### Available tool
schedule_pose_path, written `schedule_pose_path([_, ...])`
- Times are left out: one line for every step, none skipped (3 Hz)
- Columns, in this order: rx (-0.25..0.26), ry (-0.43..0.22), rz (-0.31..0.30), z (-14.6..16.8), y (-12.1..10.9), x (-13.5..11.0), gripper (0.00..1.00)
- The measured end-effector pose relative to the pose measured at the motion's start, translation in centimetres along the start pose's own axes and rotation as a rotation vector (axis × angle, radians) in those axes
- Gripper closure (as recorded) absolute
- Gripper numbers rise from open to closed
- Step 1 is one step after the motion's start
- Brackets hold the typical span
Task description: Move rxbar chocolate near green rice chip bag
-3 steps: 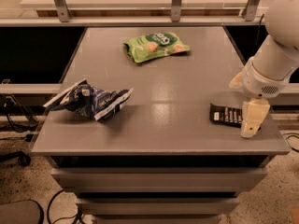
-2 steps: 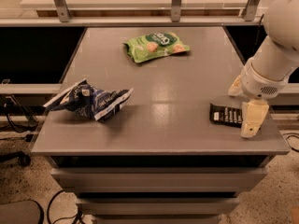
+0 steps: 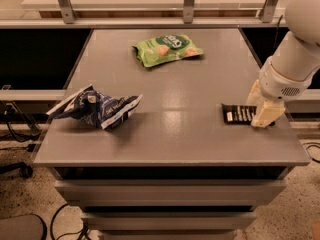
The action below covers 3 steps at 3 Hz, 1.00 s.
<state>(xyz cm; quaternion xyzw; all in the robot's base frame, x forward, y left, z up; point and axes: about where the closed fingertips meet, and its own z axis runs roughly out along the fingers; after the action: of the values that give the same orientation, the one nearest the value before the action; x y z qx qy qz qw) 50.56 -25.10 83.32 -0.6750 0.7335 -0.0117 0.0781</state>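
Hanging low over one end of the rxbar chocolate [image 3: 237,114], the gripper [image 3: 263,116] sits at the near corner of the table [image 3: 175,144]. Whether it is apart or clamped on the bar cannot be told from this view. The bar lies flat on the surface, partly under the gripper, with its white-patch end pointing away from it.

The main risk is the grasp itself. The bar is thin and flat, so the gripper may skid over the wrapper or catch only one end, and the bar could then swing or drop in transit. The table's side edge runs just beyond the gripper, on the side away from the bar, so a stray push could send the bar off. The green rice chip bag [image 3: 167,49] lies well apart from the gripper, far ahead and across the table, so the carry is long and a low approach might shove that light bag. A dark blue and white bag [image 3: 97,108] lies far to the gripper's side, off the likely path.

The table is grey, smooth and faintly glossy, with drawer-like fronts below. Metal posts stand behind it, and cables trail on the speckled floor.
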Motion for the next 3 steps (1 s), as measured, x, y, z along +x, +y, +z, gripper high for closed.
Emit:
schedule_pose_path([0.0,0.0,0.0,-0.1,0.0,0.0,1.0])
schedule_pose_path([0.08,-0.029,-0.075,-2.9,-3.6,-3.3,1.0])
schedule_pose_path([0.092,-0.031,-0.074,-2.8,-3.6,-3.4,1.0])
